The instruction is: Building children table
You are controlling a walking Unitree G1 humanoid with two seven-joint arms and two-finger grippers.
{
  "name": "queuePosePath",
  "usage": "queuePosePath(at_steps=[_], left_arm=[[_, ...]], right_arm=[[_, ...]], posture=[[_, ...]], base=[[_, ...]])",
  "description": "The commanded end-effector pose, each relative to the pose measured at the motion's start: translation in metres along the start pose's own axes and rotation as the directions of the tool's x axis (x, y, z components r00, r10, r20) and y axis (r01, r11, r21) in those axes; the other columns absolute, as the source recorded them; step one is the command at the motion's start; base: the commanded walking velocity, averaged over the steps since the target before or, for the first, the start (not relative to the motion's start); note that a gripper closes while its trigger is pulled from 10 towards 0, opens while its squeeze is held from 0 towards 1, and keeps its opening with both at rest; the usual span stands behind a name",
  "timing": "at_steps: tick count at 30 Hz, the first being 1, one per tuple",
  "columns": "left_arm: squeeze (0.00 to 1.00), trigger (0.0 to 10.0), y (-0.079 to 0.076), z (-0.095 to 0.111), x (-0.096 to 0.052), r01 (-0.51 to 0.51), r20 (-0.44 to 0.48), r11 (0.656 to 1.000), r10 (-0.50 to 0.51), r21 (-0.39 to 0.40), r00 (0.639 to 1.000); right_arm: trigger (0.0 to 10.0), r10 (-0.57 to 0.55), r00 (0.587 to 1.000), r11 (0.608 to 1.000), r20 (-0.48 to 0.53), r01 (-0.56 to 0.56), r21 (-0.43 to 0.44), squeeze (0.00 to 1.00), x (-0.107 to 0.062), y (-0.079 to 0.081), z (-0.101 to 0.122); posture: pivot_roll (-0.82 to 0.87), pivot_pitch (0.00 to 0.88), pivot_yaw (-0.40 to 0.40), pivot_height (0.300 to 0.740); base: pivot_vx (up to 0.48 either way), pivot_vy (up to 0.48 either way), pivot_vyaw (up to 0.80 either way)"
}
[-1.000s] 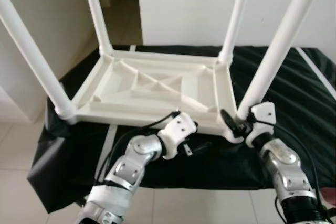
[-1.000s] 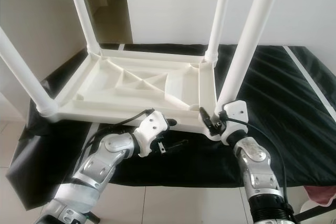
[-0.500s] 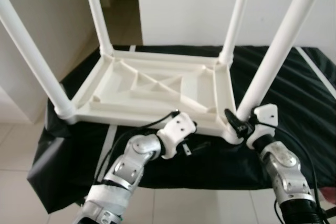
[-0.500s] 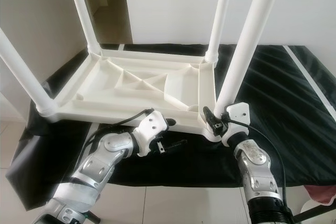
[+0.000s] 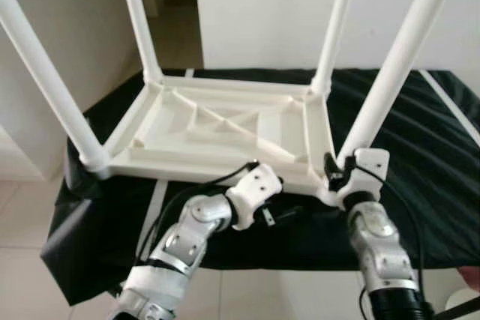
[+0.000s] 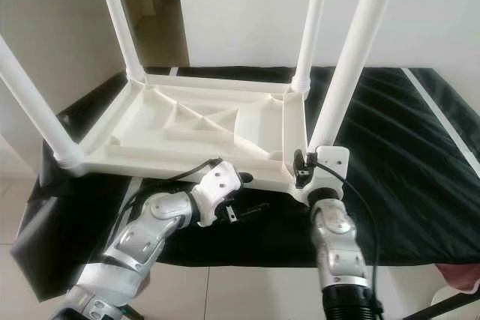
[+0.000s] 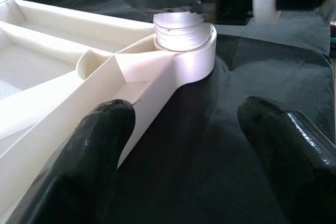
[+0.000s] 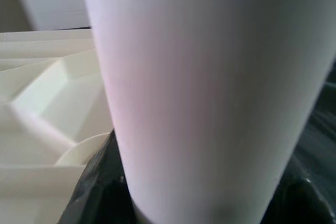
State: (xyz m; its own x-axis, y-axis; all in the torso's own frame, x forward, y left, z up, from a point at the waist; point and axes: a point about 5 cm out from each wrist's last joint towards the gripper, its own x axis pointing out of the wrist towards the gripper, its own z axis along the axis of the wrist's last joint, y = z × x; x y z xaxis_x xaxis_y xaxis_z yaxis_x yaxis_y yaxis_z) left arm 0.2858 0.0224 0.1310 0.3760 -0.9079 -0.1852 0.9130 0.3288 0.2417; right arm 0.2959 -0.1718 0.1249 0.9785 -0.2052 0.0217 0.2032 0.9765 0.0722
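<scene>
While right fingers (image 8: 100,187) clasp the table leg (image 5: 390,80), left fingers (image 7: 100,145) gape beside its frame (image 7: 157,82).

Even, bright daylight, soft shadows under the white table (image 5: 225,129), right wrist view blurred by close leg (image 8: 210,93), left head view slightly soft, right one clearer.

Legible text: none.
Labels, brands, numbers, signs: none readable on any surface in view.
</scene>
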Motion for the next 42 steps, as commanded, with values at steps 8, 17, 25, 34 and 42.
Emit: queuePosePath(at_steps=[8,17,25,34,42], left_arm=[[0.00,10.0,-0.006,-0.004,-0.001,-0.016,-0.009,1.000,0.016,-0.021,1.000],[0.00,10.0,-0.009,-0.005,-0.001,-0.011,-0.014,1.000,0.011,-0.025,1.000],[0.00,10.0,-0.008,-0.004,0.000,-0.014,-0.011,1.000,0.014,-0.024,1.000],[0.00,10.0,-0.009,-0.004,0.002,-0.007,-0.009,1.000,0.007,-0.021,1.000],[0.00,10.0,-0.010,-0.004,0.003,0.013,-0.016,1.000,-0.014,-0.016,1.000]], right_arm=[[10.0,-0.234,0.963,0.967,-0.135,0.244,0.066,0.00,-0.014,-0.006,-0.020],[10.0,-0.244,0.963,0.967,-0.113,0.251,0.051,0.00,-0.016,-0.006,-0.016],[10.0,-0.205,0.974,0.977,-0.091,0.209,0.040,1.00,-0.015,-0.007,-0.011],[10.0,-0.113,0.991,0.993,-0.075,0.115,0.012,1.00,-0.013,-0.017,-0.008],[10.0,0.096,0.993,0.995,-0.064,-0.095,0.019,0.00,-0.013,-0.021,-0.008]], posture=[[0.04,0.000,-0.001,0.740],[0.03,0.000,-0.005,0.740],[0.03,0.000,-0.009,0.740],[0.02,0.000,-0.010,0.740],[0.01,0.000,-0.006,0.740]], base=[[0.000,0.000,0.00],[0.000,0.000,0.00],[0.000,0.000,0.00],[0.000,0.000,0.00],[0.000,0.000,0.00]])
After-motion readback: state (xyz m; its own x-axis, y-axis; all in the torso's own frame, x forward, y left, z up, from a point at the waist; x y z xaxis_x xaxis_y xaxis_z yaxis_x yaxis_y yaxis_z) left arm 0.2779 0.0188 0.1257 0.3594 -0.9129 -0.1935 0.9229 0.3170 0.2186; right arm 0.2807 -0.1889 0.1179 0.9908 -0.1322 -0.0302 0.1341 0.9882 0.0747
